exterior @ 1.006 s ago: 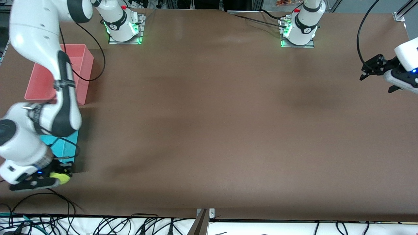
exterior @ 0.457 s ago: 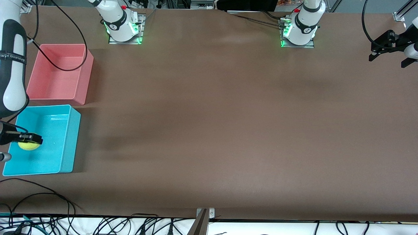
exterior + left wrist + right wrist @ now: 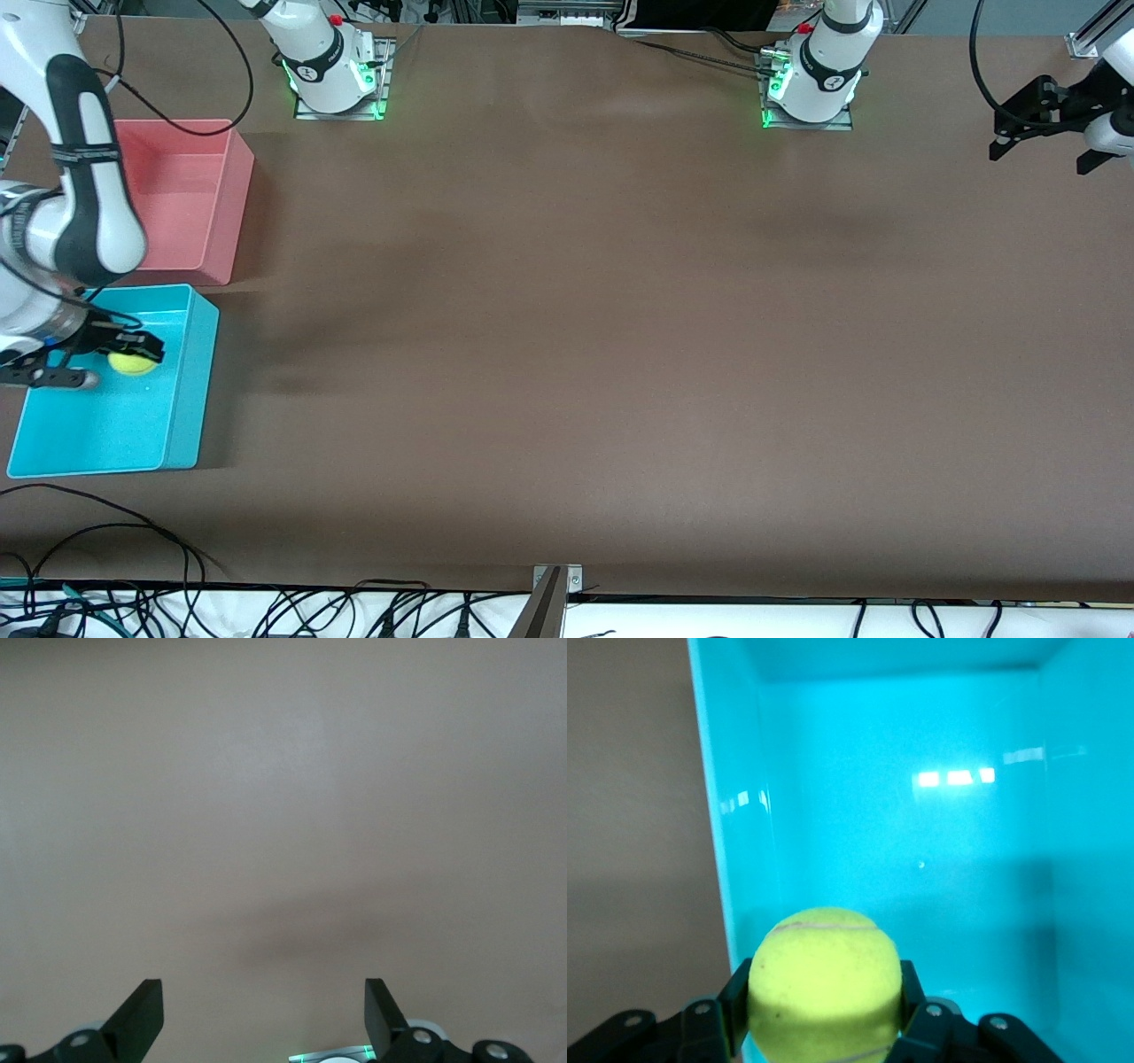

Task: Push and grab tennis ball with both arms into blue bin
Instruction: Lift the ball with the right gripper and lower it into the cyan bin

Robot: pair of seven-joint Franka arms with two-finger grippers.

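The right gripper point(image 3: 133, 354), clamped on the tennis ball point(image 3: 131, 363), hangs directly over the blue bin point(image 3: 190, 390), so release drops it straight in, while the left gripper point(image 3: 1041, 120) waits with fingers spread.

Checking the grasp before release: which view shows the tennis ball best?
Right wrist view: the fuzzy yellow-green tennis ball fills the foreground, clamped in the right pincer over the cyan-blue plastic bin. Front view shows it only small, partly covered by the pincer. Left wrist view shows none of it.
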